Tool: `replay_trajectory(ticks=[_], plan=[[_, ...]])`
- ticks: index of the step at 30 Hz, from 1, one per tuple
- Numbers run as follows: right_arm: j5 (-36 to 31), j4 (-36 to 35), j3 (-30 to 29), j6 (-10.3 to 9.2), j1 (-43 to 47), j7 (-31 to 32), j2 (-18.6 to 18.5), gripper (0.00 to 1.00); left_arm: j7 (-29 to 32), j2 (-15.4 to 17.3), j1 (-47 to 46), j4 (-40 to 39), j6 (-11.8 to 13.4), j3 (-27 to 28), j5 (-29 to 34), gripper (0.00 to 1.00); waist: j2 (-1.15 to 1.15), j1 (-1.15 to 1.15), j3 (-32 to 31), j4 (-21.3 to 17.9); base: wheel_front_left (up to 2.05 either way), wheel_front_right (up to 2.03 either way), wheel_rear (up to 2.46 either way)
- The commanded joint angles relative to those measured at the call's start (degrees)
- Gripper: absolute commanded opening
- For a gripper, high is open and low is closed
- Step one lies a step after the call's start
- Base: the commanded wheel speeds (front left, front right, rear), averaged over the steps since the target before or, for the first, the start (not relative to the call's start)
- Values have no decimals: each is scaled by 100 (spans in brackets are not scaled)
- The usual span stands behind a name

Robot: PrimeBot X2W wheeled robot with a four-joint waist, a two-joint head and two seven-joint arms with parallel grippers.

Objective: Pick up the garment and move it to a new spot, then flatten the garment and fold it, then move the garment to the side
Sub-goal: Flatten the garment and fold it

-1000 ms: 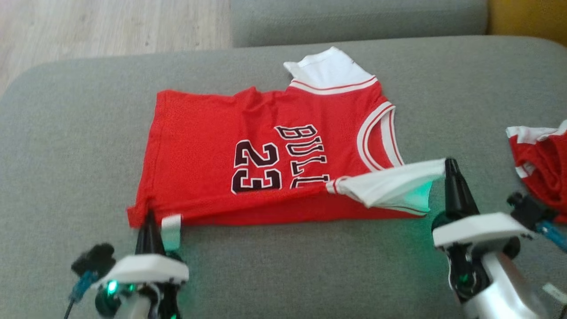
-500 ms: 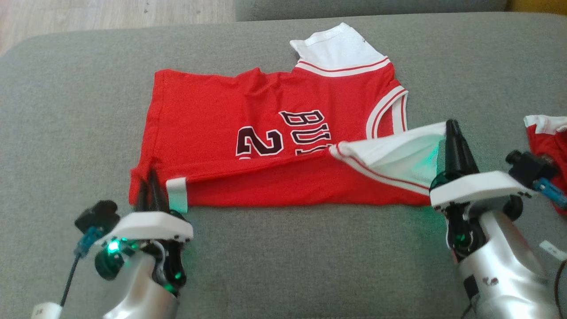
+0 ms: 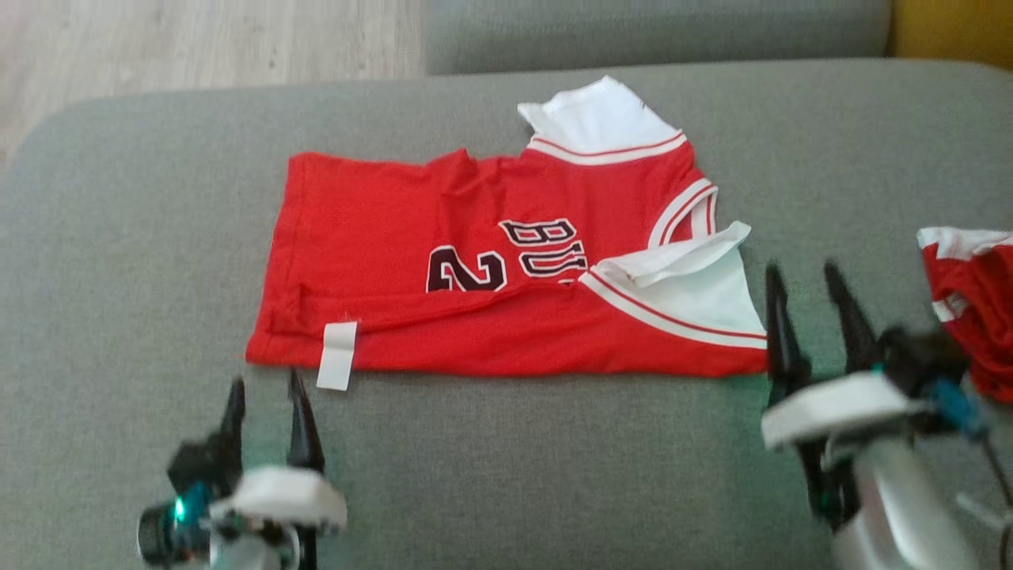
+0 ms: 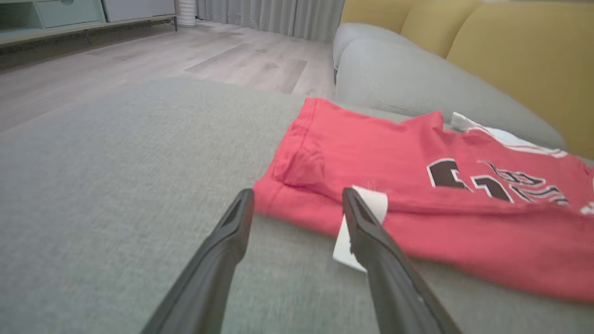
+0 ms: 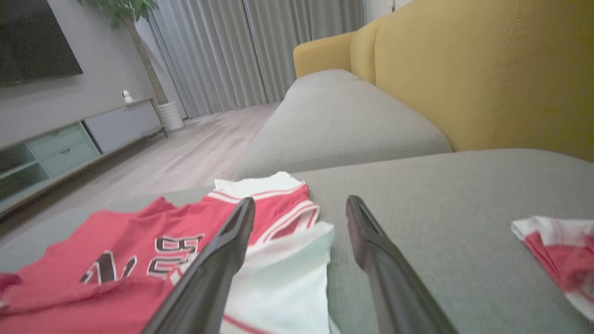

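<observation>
The garment [image 3: 443, 237] is a red jersey with white sleeves and black lettering, lying on the grey cushion [image 3: 142, 237] with its near edge folded up over the front. A white label [image 3: 336, 366] hangs off that folded edge. My left gripper [image 3: 265, 396] stands open just short of the jersey's near left corner, nothing between its fingers; the left wrist view has the jersey [image 4: 417, 185] ahead of the open left gripper [image 4: 297, 197]. My right gripper [image 3: 803, 277] is open beside the near white sleeve [image 3: 696, 289], apart from it. The right wrist view shows the jersey [image 5: 139, 250] past the empty right gripper [image 5: 299, 206].
A second red and white garment [image 3: 969, 301] lies bunched at the cushion's right edge, close to my right wrist. Another grey cushion [image 3: 657, 32] and a yellow sofa back [image 5: 464, 74] lie beyond. Wooden floor [image 3: 198, 39] is past the far left edge.
Both grippers have let go of the jersey and pulled back toward me. The lifted sleeve and near edge have dropped onto the jersey. The camera has also shifted.
</observation>
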Motion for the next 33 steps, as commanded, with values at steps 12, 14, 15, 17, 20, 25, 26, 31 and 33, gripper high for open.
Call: replay_trajectory(ticks=[12,14,15,17,20,25,26,31,33], plan=[[-427,-120,54,-30,1075,-37,106,100,-30,124,1260,-742,-21,273,835,100,0,1,-739,-1,0,0,0],[-386,-87,76,-30,1182,-37,107,100,-30,124,1381,-807,-11,247,841,100,0,1,-793,16,0,0,0],[-367,-66,96,-30,1227,-37,107,100,-30,124,1433,-836,-4,234,834,100,0,1,-810,22,0,0,0],[-342,-37,117,-30,1290,-37,107,100,-30,124,1507,-878,12,210,813,100,0,1,-838,34,0,0,0],[-313,2,133,-30,1317,-37,107,100,-30,124,1538,-904,21,190,798,100,0,1,-841,45,0,0,0],[-327,89,163,-30,1266,-37,108,100,-30,124,1510,-930,-6,141,794,100,0,1,-783,81,0,0,0],[-302,151,171,-30,1236,-37,108,100,-30,124,1495,-934,-16,129,796,100,0,1,-757,89,0,0,0],[-76,647,104,-30,896,-37,108,100,-30,124,1413,-933,-66,11,773,100,0,1,-605,166,0,0,0],[-12,840,79,-30,715,-37,108,100,-30,124,1379,-927,-84,-44,762,100,0,1,-543,212,0,0,0]])
